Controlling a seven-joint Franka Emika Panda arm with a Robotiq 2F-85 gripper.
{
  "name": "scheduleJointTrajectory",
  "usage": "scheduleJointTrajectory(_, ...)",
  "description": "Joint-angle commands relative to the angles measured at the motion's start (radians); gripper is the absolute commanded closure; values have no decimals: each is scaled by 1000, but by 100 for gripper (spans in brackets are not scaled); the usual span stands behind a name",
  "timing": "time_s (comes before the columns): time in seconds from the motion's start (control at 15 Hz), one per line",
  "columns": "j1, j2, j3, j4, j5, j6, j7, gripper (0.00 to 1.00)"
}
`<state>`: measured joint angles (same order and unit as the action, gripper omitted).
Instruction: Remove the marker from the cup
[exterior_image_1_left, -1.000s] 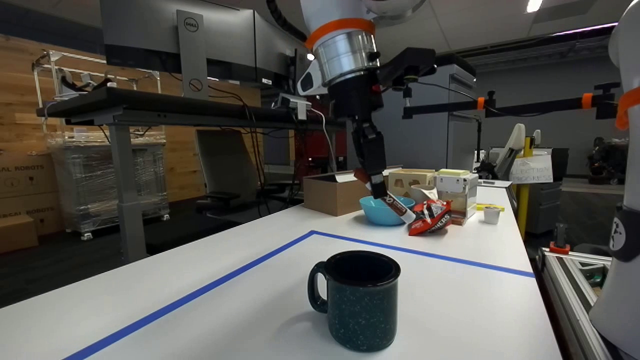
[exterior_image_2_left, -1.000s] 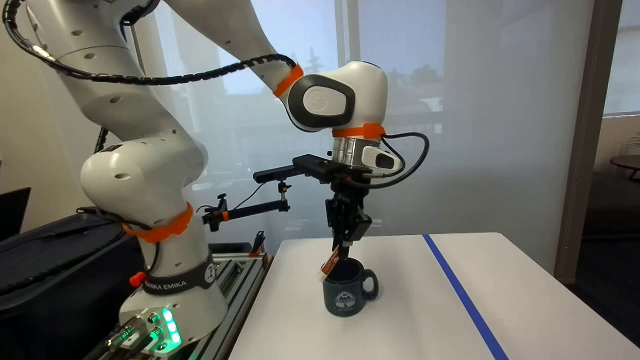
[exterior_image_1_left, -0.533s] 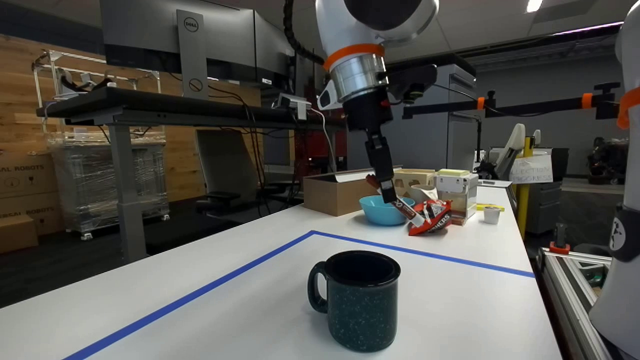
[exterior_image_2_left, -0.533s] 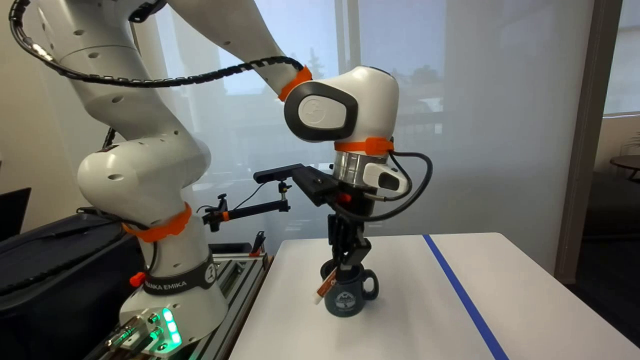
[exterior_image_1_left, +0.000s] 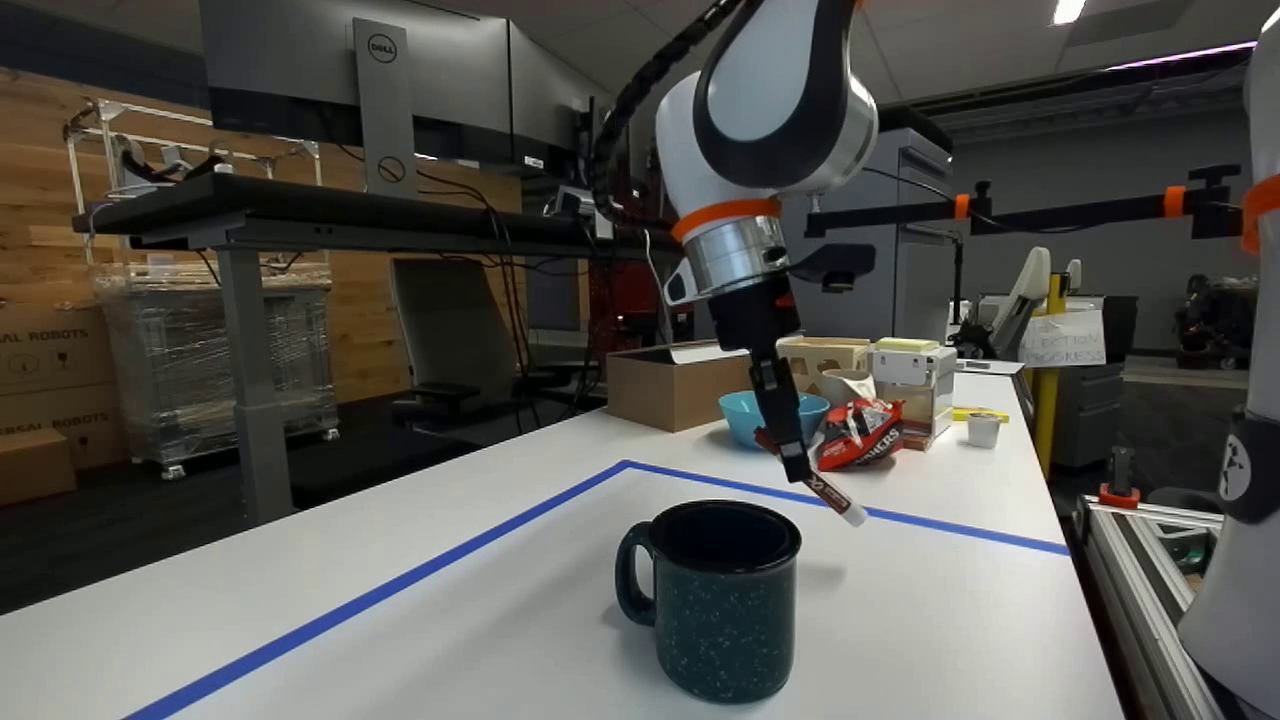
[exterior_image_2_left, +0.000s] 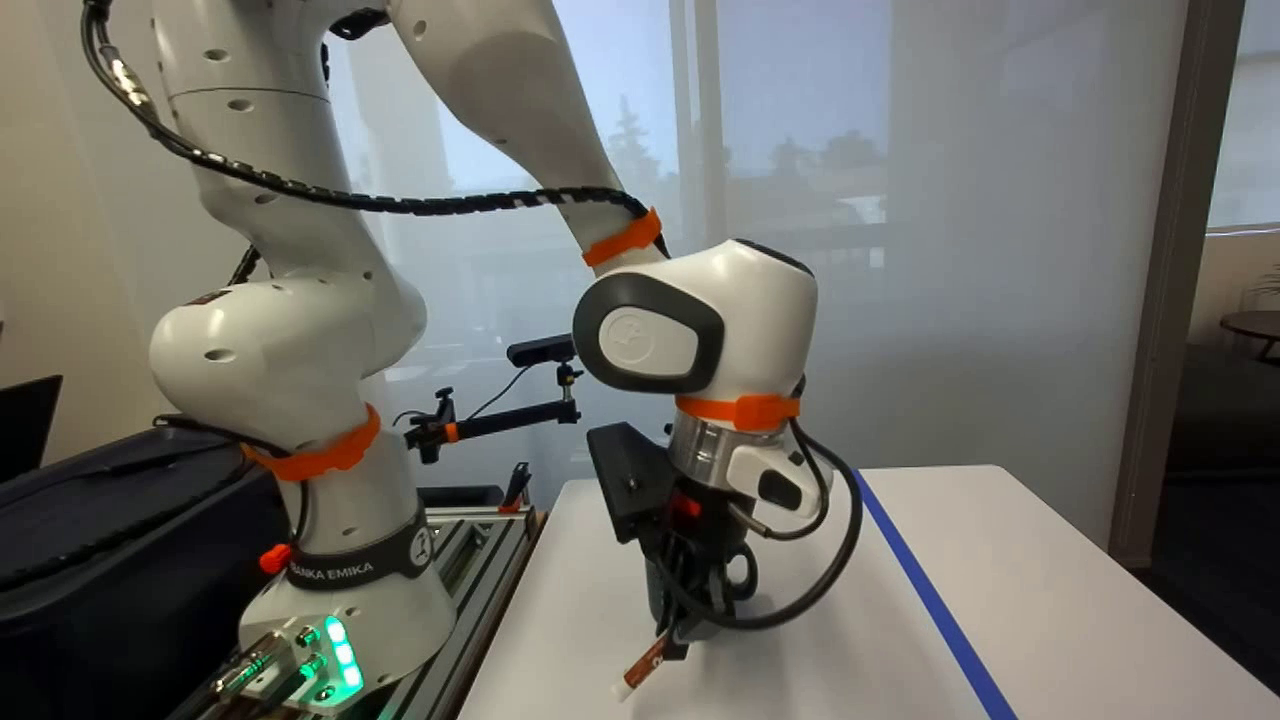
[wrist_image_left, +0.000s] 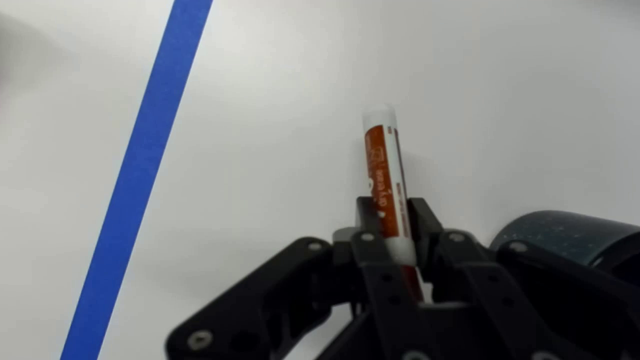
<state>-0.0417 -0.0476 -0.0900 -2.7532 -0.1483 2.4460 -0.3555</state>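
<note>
The jaws are pinched on the marker (wrist_image_left: 385, 175), holding it aslant outside the cup (exterior_image_1_left: 728, 620), which stands upright on the tabletop (exterior_image_1_left: 500, 640). How high the marker hangs is hard to judge.

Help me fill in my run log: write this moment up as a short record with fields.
Gripper: closed on the marker
Marker: tilted, white end lower in both exterior views, apart from the cup
Cup: dark green, speckled, upright on the table; bottom inside not visible
Table: white, with blue tape
Beyond the tape: blue bowl, red bag, cardboard box, in an exterior view
Task state: marker out, not yet released
</note>
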Motion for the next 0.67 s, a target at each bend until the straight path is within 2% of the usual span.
scheduleJointTrajectory(0.0, -25, 100, -5, 1, -22, 89, -4, 95)
scheduleJointTrajectory(0.33, -47, 173, -15, 4, -56, 148, 12, 95)
scheduleJointTrajectory(0.4, -49, 171, -17, 8, -65, 143, 17, 67)
scheduleJointTrajectory(0.47, -49, 163, -19, 9, -76, 136, 27, 55)
scheduleJointTrajectory(0.6, -51, 149, -23, 9, -86, 139, 32, 41)
